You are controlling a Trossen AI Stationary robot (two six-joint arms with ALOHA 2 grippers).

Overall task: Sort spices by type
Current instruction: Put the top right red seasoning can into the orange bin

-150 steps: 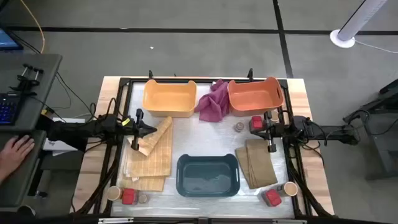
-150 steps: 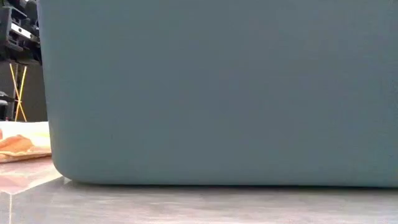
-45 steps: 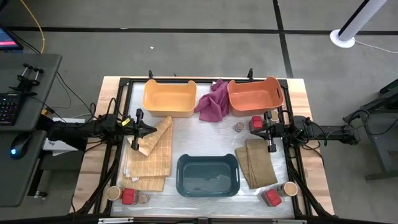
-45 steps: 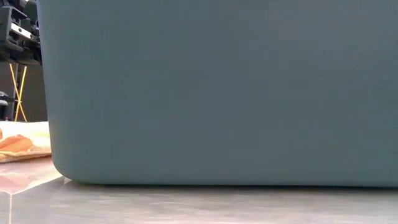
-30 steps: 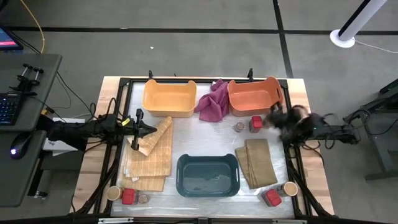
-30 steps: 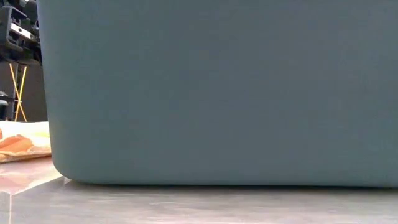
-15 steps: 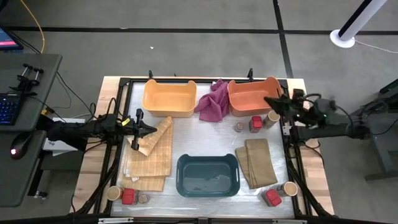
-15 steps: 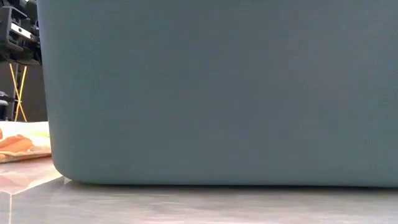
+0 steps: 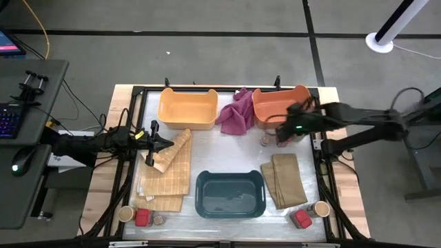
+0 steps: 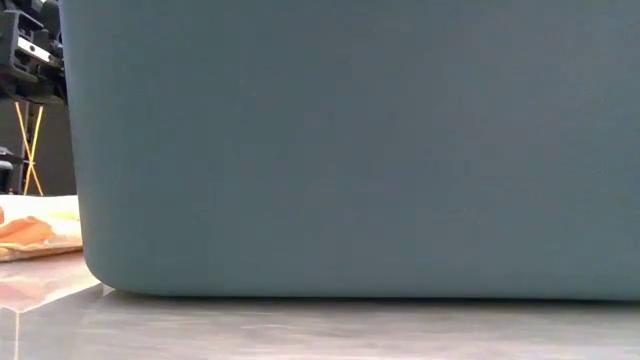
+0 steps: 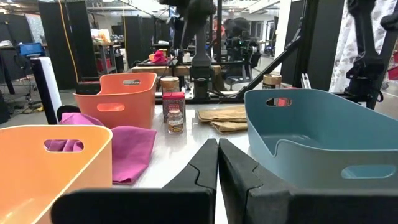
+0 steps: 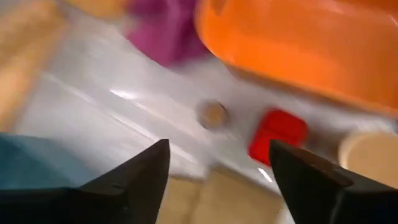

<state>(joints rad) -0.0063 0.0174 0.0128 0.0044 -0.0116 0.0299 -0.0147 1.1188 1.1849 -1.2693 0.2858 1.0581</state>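
Overhead sees all; low view hugs the teal bin (image 10: 350, 150).

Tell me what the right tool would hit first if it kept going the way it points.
Probably the red tin, between the open right tool's fingers, just ahead. The small jar sits beside it. Depth is unclear.

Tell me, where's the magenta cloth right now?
In the high view the magenta cloth lies at the table's far edge, between the yellow bin and the orange bin.

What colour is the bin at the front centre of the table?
The front bin is dark teal. The high view shows it best; in the low view its wall fills almost the whole picture.
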